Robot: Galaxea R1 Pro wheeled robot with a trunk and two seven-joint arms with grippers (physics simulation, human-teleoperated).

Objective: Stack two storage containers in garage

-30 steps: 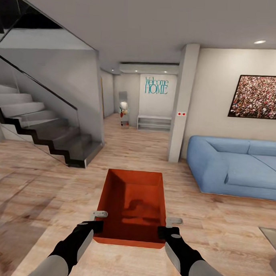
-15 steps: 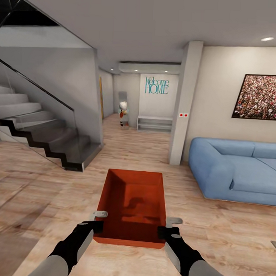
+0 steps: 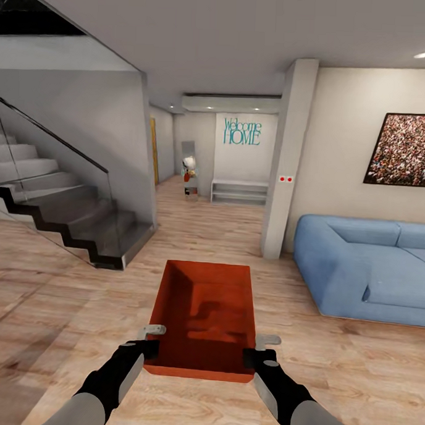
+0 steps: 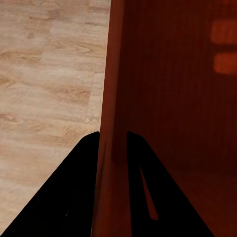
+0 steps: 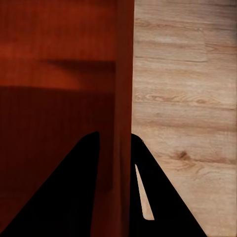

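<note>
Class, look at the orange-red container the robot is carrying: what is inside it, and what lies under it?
The storage container looks empty: only shadows fall on its flat bottom. Light wood-plank floor surrounds it; the patch directly beneath is covered by the bin. The left gripper and right gripper clamp its side walls.

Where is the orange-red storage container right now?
In the head view the storage container sits low centre, carried above the wood-plank floor, the left gripper and right gripper each clamping a side wall; the blue sofa lies to its right.

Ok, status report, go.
Left gripper and right gripper each clamped on a side wall of the storage container. Container empty, carried over wood floor. Hallway ahead open; sofa right.
</note>
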